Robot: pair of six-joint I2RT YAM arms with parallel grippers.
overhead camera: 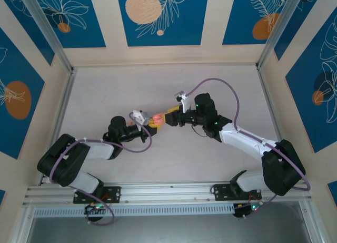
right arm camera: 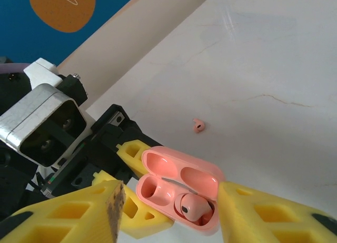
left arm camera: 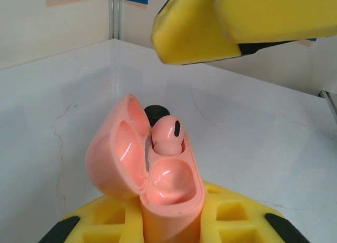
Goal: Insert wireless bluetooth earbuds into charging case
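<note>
My left gripper is shut on the base of a pink charging case and holds it upright with its lid hinged open. One pale pink earbud sits in the far well; the near well is empty. In the right wrist view the same case shows the seated earbud. My right gripper is open just above it, its yellow fingers apart and holding nothing. A second pink earbud lies loose on the table beyond the case. From above, the two grippers meet at the case.
A dark round thing shows just behind the case. Walls with blue leaf panels and metal corner posts close in the table on three sides.
</note>
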